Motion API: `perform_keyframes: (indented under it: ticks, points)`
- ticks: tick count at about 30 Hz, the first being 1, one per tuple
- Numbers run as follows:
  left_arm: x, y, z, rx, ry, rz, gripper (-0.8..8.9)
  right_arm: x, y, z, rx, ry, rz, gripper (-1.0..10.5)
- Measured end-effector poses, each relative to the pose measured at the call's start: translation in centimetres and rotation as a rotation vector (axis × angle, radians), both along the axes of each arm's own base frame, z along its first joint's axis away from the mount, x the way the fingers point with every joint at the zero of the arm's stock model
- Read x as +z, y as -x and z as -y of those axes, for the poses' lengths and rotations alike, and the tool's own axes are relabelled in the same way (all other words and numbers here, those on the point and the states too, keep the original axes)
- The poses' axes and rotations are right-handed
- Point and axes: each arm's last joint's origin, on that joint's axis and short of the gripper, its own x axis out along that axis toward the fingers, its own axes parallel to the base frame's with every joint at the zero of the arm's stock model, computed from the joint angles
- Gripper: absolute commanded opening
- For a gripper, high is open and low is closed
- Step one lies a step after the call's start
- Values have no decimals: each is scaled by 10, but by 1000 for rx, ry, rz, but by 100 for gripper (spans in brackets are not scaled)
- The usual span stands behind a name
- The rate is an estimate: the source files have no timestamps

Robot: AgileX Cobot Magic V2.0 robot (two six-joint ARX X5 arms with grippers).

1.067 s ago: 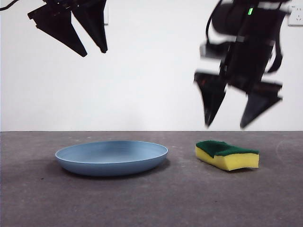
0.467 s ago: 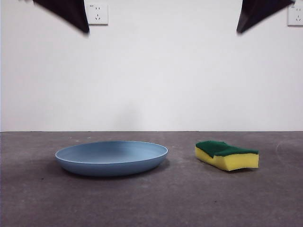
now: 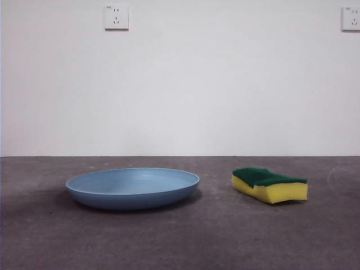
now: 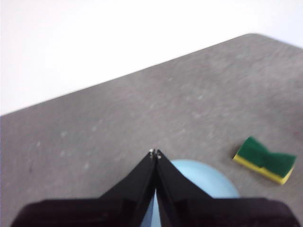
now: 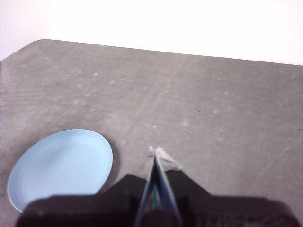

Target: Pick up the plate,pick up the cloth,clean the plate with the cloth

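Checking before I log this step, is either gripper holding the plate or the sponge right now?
Neither. Both grippers, left and right, are shut on nothing; the plate and sponge lie on the table.

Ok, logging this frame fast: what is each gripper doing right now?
Left gripper: shut, holding nothing, above the plate.
Right gripper: shut, holding nothing, above the table.

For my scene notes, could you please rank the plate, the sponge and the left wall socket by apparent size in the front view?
1. The plate, clearly widest.
2. The sponge.
3. The wall socket, smallest, though it is farther back, so only apparent.
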Motion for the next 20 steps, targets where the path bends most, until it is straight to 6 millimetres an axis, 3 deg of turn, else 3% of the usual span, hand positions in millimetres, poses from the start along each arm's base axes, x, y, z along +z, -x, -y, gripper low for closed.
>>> perform_keyframes:
  ticks: [7, 20]
  points:
    - [-55, 10, -6, 10, 19, 30, -8, -16, 18, 9, -41, 7, 19, -7]
    - [-51, 10, -5, -22, 68, 68, -3, -16, 19, 10, -45, -1, 14, -1]
